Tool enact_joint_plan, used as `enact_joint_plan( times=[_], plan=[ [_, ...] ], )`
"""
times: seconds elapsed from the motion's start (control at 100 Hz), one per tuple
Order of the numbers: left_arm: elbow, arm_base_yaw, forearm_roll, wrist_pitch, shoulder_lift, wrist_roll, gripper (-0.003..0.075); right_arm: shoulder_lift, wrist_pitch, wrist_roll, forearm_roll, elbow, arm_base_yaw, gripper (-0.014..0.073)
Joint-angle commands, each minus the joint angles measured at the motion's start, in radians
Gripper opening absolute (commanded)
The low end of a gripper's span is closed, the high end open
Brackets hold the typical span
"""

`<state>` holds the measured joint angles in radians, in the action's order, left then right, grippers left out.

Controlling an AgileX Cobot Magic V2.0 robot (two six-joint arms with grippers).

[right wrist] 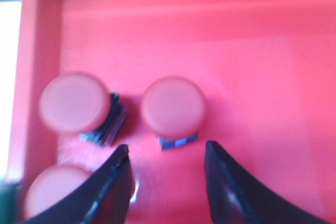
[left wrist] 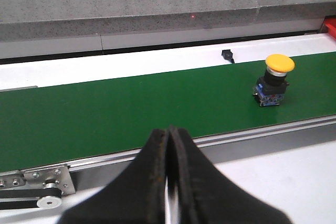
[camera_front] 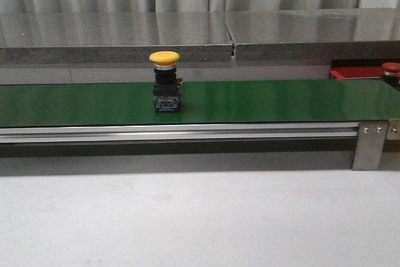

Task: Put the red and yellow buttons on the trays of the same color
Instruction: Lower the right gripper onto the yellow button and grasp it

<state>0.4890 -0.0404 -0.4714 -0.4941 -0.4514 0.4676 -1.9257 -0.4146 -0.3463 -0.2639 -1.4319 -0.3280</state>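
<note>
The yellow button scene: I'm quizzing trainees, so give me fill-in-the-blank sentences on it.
1. The yellow button stands upright on the ____ belt.
2. The left tool is ____.
3. The right tool is open above the ____ tray.

Missing words: green; shut; red
</note>
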Motion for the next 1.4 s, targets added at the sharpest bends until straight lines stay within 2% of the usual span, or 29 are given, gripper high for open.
enact_joint_plan(
  times=[0.0,0.26,0.44,0.64,0.89,1.17,1.39],
  plan=[
    [0.028,-0.007,-0.025,0.061,-0.005,0.001,-0.0019,0.124,0.014,-0.006,0.007,0.005,0.004,0.0337],
    [0.028,-0.007,-0.025,0.061,-0.005,0.001,-0.0019,0.287,-0.125,-0.015,0.039,0.048,0.096,0.0349],
    [0.028,-0.007,-0.025,0.061,-0.005,0.001,-0.0019,0.36,-0.239,-0.015,0.04,0.043,0.194,0.0455],
    [0.028,-0.007,-0.025,0.061,-0.005,0.001,-0.0019,0.375,-0.39,-0.017,0.04,-0.001,0.328,0.061],
    [0.028,-0.007,-0.025,0.061,-0.005,0.001,-0.0019,0.363,-0.54,-0.032,0.04,-0.088,0.488,0.0624],
    [0.028,-0.007,-0.025,0.061,-0.005,0.001,-0.0019,0.248,-0.702,-0.222,0.04,-0.191,0.604,0.0624],
    [0.028,-0.007,-0.025,0.061,-0.005,0.001,-0.0019,0.151,-0.704,-0.415,0.018,-0.219,0.655,0.0622]
  ],
)
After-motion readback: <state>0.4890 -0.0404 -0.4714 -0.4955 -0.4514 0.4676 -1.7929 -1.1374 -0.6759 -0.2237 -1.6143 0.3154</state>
